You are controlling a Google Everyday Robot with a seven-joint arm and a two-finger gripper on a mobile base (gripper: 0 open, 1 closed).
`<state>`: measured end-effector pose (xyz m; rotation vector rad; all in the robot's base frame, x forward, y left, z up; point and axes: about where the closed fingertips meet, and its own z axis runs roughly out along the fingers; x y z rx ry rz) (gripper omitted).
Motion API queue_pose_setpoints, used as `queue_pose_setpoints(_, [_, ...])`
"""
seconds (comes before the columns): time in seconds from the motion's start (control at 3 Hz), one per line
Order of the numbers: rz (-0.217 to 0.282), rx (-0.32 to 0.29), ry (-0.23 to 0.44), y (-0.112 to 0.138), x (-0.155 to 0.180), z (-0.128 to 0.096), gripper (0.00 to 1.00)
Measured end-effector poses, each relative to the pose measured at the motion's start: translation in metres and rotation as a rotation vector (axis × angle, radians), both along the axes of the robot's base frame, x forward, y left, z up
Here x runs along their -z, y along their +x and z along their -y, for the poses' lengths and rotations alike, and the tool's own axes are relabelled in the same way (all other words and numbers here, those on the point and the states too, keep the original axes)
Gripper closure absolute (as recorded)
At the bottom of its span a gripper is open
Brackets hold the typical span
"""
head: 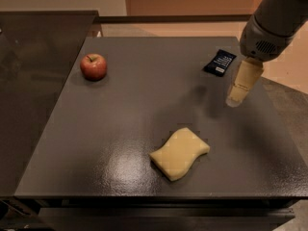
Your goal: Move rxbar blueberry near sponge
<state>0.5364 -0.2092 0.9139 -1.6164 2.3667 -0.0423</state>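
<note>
While the robot's pale cream gripper (pixel 234 99) hangs over the right part of the flat dark grey table (pixel 134 105), it carries nothing. This view does not show if it is open or closed.

The rxbar blueberry (pixel 220 62), a small flat snack bar in a dark navy wrapper with white print, lies near the gripper's tip. It is a little farther back and a little to the camera's left, flat on the table and turned at a slant. The pale yellow sponge with wavy sides (pixel 179 153) lies well apart from the tip, toward the front edge and to the left. The round red apple (pixel 93 66) sits far off to the left.

The step now looks like reaching for the bar. To do it well, the gripper should open wide, go right over the bar's middle and turn to match the slant. The bar is thin, so the gripper must go down almost to the table before it closes. A slow close should keep the slippery wrapper from sliding out.
</note>
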Motion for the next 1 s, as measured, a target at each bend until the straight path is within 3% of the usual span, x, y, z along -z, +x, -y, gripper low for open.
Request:
queue_pose_setpoints(0.67, [-0.052,0.058,-0.005,0.062,0.05,-0.003,0.0])
queue_pose_setpoints(1.0, [-0.052,0.058,-0.005,0.062,0.05,-0.003,0.0])
